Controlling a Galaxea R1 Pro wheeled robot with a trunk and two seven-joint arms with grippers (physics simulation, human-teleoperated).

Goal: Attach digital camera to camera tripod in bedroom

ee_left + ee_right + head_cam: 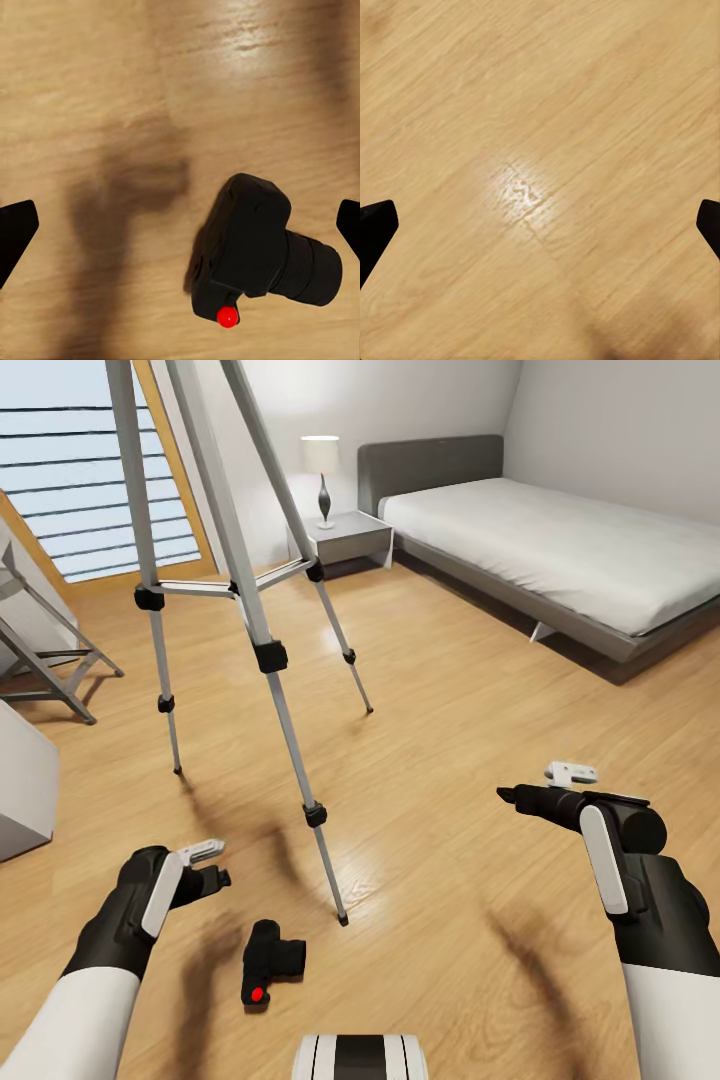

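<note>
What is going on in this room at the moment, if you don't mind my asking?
A two-armed robot stands on a light wood floor in a bedroom. A small black camera with a red button lies on the floor near one foot of a tall silver-grey metal tripod. The left gripper hovers open above and beside the camera, which is not yet grasped. The right gripper is open over bare floor. A grey bed stands beyond.

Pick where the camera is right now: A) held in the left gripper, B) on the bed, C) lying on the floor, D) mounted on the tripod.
C: the camera lies on the wood floor near the tripod, with the open left gripper above it.
</note>
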